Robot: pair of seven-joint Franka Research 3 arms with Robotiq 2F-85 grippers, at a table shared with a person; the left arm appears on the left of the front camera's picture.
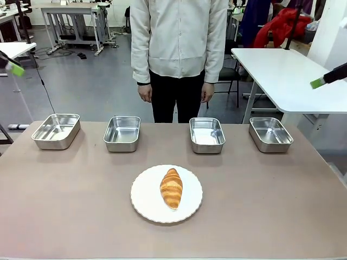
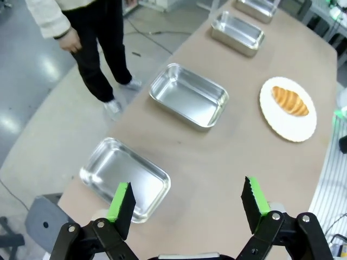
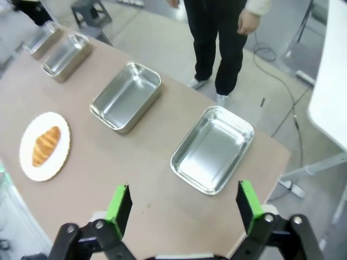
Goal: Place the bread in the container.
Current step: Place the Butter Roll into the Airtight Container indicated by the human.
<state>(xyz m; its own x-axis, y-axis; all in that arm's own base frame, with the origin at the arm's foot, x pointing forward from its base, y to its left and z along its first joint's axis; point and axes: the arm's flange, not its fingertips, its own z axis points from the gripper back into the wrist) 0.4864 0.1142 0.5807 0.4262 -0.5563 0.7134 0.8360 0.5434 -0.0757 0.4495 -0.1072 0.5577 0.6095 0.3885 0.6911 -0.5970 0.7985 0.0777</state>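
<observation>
My left fingers and right fingers gape open, empty. Bread sits loose on plate — hard pinch may crush it; four containers alike — wrong one possible.

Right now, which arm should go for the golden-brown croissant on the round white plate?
Close call. The golden-brown croissant lies central; left gripper and right gripper are both open, raised at opposite sides. Right, marginally: it looks slightly lower.

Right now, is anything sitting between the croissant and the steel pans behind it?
Nothing visible does. The croissant lies on the white plate, and only bare table separates it from the four empty pans.
</observation>
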